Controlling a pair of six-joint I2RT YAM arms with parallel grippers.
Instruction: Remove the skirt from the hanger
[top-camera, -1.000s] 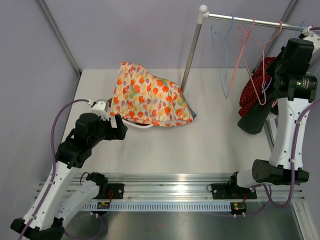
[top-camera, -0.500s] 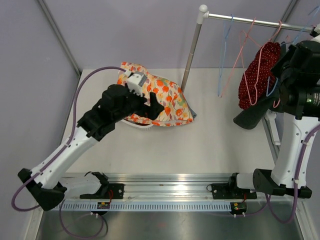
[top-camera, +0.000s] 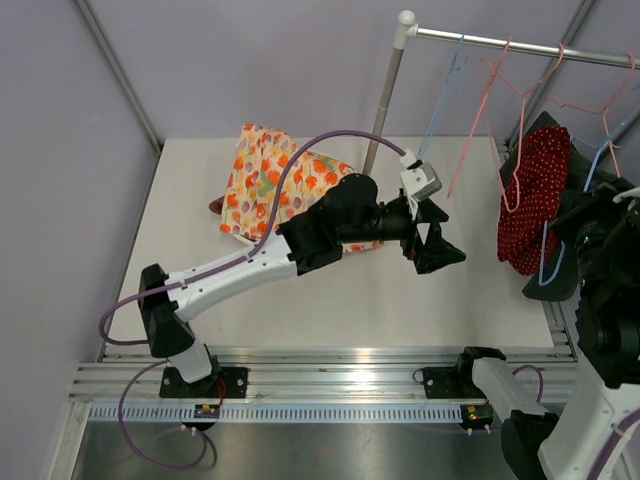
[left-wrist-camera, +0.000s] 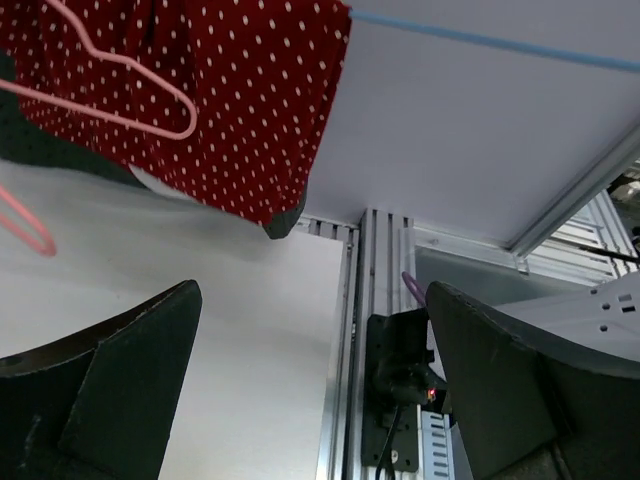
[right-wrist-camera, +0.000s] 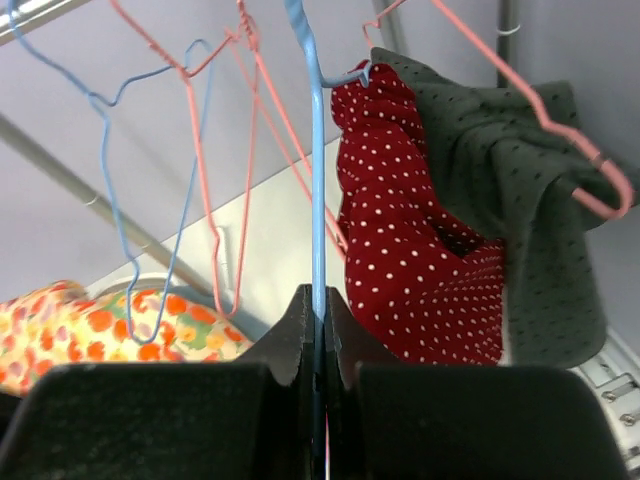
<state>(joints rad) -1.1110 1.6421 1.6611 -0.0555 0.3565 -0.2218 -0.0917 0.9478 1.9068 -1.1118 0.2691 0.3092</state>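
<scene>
A red white-dotted skirt (top-camera: 533, 205) hangs on a blue hanger (right-wrist-camera: 316, 150) at the right end of the rack. It also shows in the right wrist view (right-wrist-camera: 420, 250) and the left wrist view (left-wrist-camera: 230, 100). My right gripper (right-wrist-camera: 320, 310) is shut on the blue hanger's wire, just right of the skirt. In the top view it (top-camera: 572, 215) sits at the skirt's right edge. My left gripper (top-camera: 440, 240) is open and empty above the table, left of the skirt and apart from it. In its own view (left-wrist-camera: 312, 300) the skirt's hem hangs above the left finger.
A dark green garment (right-wrist-camera: 530, 200) hangs on a pink hanger behind the skirt. Empty pink and blue hangers (top-camera: 470, 100) hang on the rail (top-camera: 500, 42). The rack's pole (top-camera: 385, 95) stands mid-table. A floral garment (top-camera: 290, 185) lies at the back left. A metal rail (left-wrist-camera: 370, 330) marks the table's edge.
My left arm has swung from the left side across the table toward the skirt, jaws open. My right arm has moved nearer, and the hanger and skirt have shifted right.
</scene>
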